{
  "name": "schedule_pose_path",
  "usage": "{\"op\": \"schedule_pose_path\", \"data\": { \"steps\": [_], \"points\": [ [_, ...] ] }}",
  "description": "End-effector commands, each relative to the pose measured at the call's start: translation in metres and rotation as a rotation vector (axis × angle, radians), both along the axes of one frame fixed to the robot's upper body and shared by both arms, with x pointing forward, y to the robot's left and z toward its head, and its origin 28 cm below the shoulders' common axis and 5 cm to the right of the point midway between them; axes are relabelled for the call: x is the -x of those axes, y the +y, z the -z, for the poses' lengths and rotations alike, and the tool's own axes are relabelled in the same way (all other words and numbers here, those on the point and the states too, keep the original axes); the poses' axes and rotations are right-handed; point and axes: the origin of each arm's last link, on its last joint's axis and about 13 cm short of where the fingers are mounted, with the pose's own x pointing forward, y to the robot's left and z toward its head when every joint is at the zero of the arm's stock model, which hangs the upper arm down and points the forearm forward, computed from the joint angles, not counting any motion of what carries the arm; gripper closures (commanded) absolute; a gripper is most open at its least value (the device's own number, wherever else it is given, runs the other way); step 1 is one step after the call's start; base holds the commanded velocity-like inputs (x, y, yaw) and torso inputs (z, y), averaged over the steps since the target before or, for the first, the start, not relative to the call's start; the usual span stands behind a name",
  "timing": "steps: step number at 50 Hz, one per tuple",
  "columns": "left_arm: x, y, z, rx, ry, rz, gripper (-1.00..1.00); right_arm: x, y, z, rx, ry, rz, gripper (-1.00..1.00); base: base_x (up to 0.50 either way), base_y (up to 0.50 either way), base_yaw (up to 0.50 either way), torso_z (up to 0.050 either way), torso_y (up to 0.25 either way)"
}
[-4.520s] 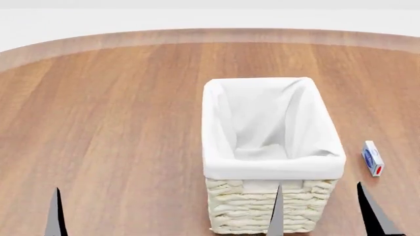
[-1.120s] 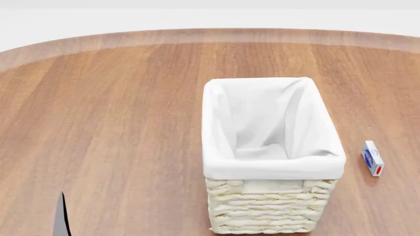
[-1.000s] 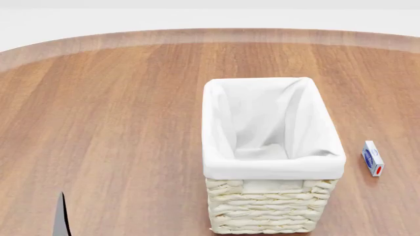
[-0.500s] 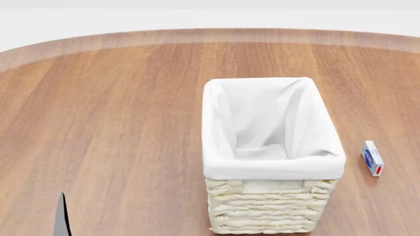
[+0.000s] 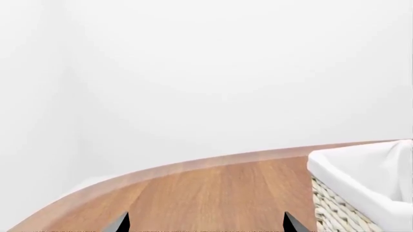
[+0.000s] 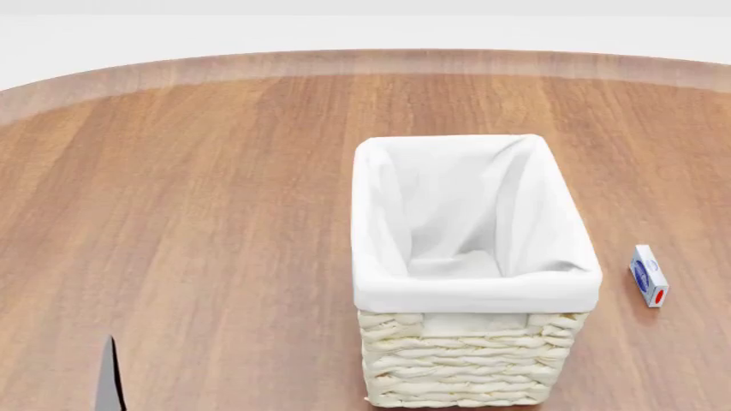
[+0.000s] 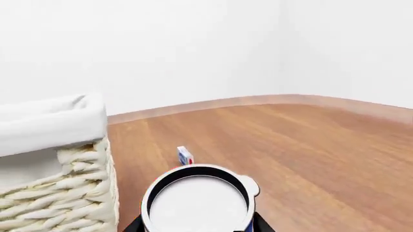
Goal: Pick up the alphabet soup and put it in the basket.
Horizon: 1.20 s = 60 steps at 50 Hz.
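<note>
The alphabet soup [image 7: 197, 200] shows only in the right wrist view, as a can with a pale whitish top and a sliver of blue label. My right gripper [image 7: 197, 227] is shut on it, with a dark finger against each side; both are out of the head view. The basket [image 6: 474, 295], cream wicker with a white cloth lining, stands at the table's middle and is empty. It is close beside the can in the right wrist view [image 7: 51, 125] and also shows in the left wrist view [image 5: 361, 193]. My left gripper [image 5: 205, 227] is open and empty.
A small blue-and-white box [image 6: 648, 276] lies on the wooden table [image 6: 205, 214] to the right of the basket; it also shows beyond the can in the right wrist view [image 7: 184, 155]. One left fingertip [image 6: 109, 381] shows at the head view's lower left.
Over the last second nothing visibly moved. Since 4.5 s ago, my right gripper's fingers have left the bottom of the head view and the left finger has sunk slightly.
</note>
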Motion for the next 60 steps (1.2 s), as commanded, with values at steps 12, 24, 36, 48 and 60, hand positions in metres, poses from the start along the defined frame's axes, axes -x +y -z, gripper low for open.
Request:
{"op": "schedule_pose_path", "data": {
  "steps": [12, 24, 36, 48, 60],
  "points": [
    [-0.001, 0.001, 0.001, 0.005, 0.003, 0.0, -1.0, -0.015, 0.004, -0.103, 0.124, -0.196, -0.042, 1.0, 0.0, 0.0, 0.0, 0.0, 0.0],
    [-0.001, 0.001, 0.002, 0.005, 0.006, -0.001, -1.0, -0.044, 0.017, -0.143, 0.169, -0.259, -0.111, 1.0, 0.0, 0.0, 0.0, 0.0, 0.001],
    [-0.002, 0.001, 0.003, 0.006, 0.008, -0.001, -1.0, -0.086, 0.037, -0.171, 0.165, -0.277, -0.238, 1.0, 0.0, 0.0, 0.0, 0.0, 0.0],
    [-0.003, 0.002, 0.005, 0.009, 0.011, -0.003, -1.0, -0.127, 0.046, -0.18, 0.159, -0.286, -0.317, 1.0, 0.0, 0.0, 0.0, 0.0, 0.001],
    [-0.004, 0.004, 0.005, 0.014, 0.012, -0.007, -1.0, -0.179, 0.06, -0.193, 0.191, -0.27, -0.381, 1.0, 0.0, 0.0, 0.0, 0.0, 0.001]
  ]
}}
